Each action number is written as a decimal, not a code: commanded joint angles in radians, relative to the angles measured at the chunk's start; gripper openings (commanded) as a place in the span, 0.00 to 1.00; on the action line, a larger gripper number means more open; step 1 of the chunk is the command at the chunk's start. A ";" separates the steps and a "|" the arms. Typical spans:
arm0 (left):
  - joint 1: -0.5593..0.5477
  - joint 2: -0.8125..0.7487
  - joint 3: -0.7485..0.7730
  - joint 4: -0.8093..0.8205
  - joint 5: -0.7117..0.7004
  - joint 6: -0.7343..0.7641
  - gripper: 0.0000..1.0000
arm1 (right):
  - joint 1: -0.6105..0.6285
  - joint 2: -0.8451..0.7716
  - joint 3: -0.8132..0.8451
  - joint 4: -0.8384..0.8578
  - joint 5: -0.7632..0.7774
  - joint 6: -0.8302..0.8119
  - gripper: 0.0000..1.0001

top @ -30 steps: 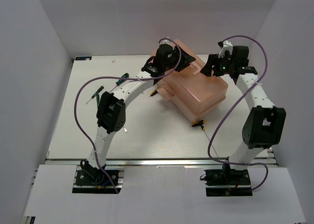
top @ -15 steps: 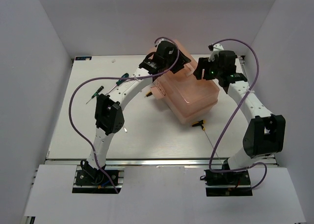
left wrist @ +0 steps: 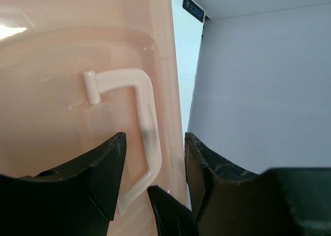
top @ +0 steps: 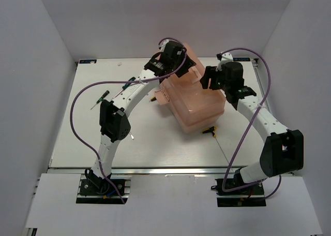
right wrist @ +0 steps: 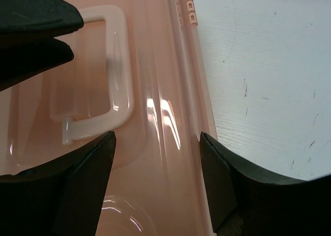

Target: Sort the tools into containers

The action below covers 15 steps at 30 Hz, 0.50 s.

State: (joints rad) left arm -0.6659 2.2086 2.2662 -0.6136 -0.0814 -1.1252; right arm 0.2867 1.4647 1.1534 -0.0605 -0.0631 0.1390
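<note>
The salmon-pink toolbox (top: 199,104) stands closed at the table's middle back. My left gripper (top: 180,69) is open, and in the left wrist view (left wrist: 153,161) its jaws straddle the lid's white handle (left wrist: 147,117). My right gripper (top: 203,80) is open over the lid's right edge (right wrist: 158,161), beside the handle (right wrist: 118,65). Two green-and-black screwdrivers (top: 101,98) (top: 127,84) lie at the left. One yellow-black T-handle key (top: 209,131) lies in front of the toolbox, another (top: 153,97) at its left. I cannot make out the small dark screwdrivers.
The white table (top: 77,137) is walled on three sides. The left arm's elbow (top: 114,123) hangs over the table's left-middle part, and its purple cable loops left. The left gripper's dark fingers (right wrist: 36,18) show at the right wrist view's top left. A bare table strip (right wrist: 269,65) lies beside the lid.
The toolbox has slid left and toward me, turning a little. My right gripper has moved left over the lid. My left gripper has shifted slightly left and back.
</note>
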 commanded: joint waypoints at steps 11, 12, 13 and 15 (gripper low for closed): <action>-0.017 -0.023 0.003 -0.152 -0.024 0.030 0.59 | 0.138 0.034 -0.118 -0.234 -0.179 0.068 0.69; -0.020 -0.026 0.001 -0.159 -0.023 0.033 0.59 | 0.144 0.048 -0.112 -0.233 -0.178 0.076 0.69; -0.021 -0.029 0.001 -0.166 -0.024 0.036 0.59 | 0.147 0.054 -0.107 -0.226 -0.176 0.082 0.69; -0.024 -0.041 -0.005 -0.195 -0.038 0.041 0.60 | 0.152 0.066 -0.095 -0.219 -0.170 0.099 0.69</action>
State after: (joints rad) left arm -0.6754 2.2028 2.2730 -0.7040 -0.1085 -1.1091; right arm 0.3668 1.4418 1.1118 -0.0254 -0.0742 0.2062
